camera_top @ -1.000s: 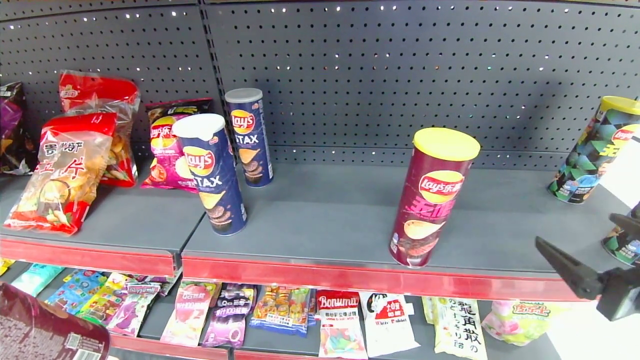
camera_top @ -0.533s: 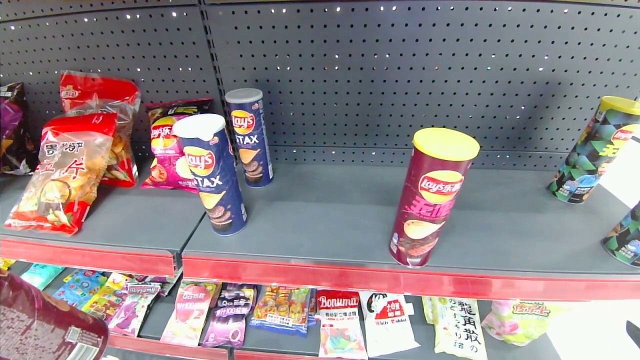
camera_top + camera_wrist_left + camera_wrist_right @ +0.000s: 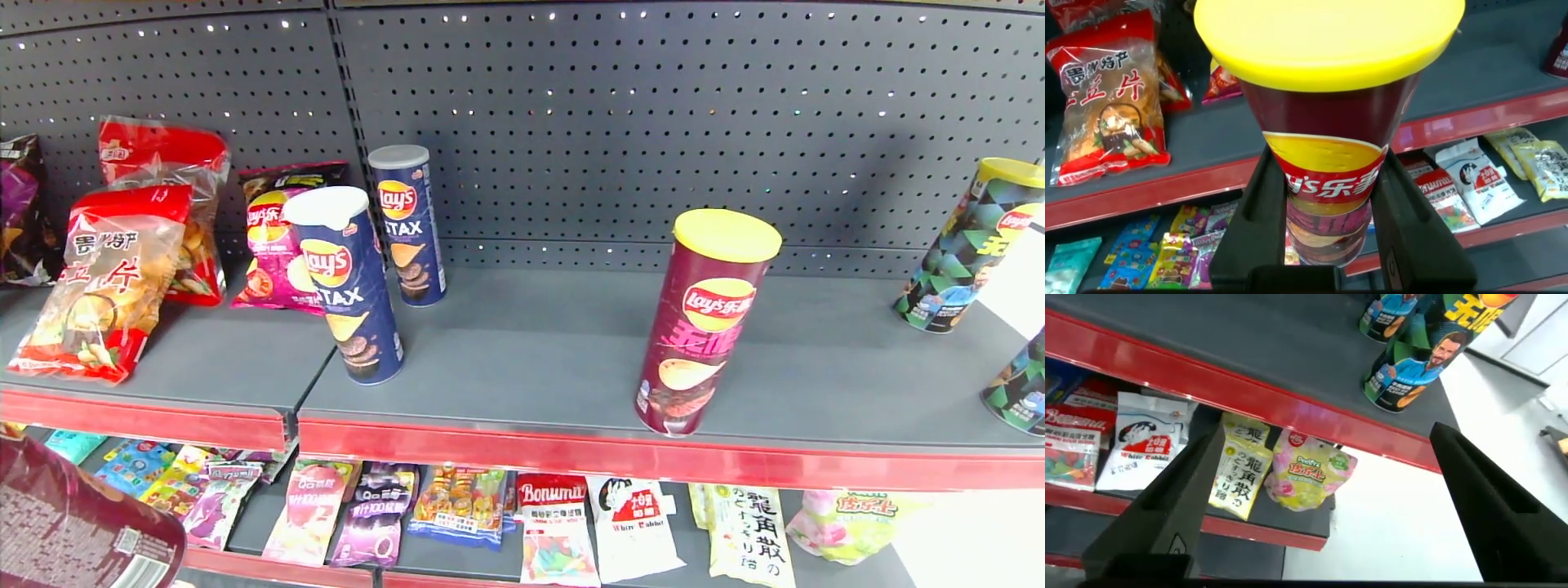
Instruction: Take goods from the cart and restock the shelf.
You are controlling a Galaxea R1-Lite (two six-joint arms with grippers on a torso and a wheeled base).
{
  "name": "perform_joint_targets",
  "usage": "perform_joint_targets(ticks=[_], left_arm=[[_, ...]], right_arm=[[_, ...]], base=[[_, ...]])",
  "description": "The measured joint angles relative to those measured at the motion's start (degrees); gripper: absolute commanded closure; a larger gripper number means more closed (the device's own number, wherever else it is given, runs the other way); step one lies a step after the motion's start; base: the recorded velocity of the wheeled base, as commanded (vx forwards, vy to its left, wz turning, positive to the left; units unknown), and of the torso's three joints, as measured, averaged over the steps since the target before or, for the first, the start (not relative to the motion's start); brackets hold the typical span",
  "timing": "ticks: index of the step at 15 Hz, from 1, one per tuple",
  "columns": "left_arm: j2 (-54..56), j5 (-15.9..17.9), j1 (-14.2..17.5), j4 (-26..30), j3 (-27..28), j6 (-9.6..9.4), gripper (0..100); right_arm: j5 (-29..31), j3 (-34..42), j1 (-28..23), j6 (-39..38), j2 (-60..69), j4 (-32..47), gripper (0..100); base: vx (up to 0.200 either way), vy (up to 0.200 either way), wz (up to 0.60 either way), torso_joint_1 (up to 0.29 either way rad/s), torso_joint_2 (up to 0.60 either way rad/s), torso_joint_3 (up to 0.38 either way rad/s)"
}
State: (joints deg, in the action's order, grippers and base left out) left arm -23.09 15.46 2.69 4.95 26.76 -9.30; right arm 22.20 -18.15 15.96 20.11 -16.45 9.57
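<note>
Item: maroon chip can (image 3: 1327, 122), yellow lid, pinched across its body by the left gripper (image 3: 1331, 192), held low at our left, not yet on the shelf (image 3: 522, 359).
Right gripper (image 3: 1321, 441): fingers spread, empty.
Risks we note:
- The tall can may tilt in the grip.
- It may catch the red shelf edge (image 3: 571, 453).
- A careless set-down may topple the standing can (image 3: 706, 322).

Left gripper (image 3: 1331, 163): 2 matte black flat fingers, broad at the base, small round mark on 1. Right gripper (image 3: 1323, 437): 2 matte black fingers, tapering to blunt wedge tips.
</note>
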Motion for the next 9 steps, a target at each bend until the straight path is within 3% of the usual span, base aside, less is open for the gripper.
perform_joint_targets(ticks=[9], left_arm=[[0.1,-0.1,0.1,0.2,0.7,0.79,100]], right_arm=[[0.1,1.2,0.0,3.2,2.5,0.1,0]], base=[[0.000,0.000,0.00,0.000,0.00,0.000]])
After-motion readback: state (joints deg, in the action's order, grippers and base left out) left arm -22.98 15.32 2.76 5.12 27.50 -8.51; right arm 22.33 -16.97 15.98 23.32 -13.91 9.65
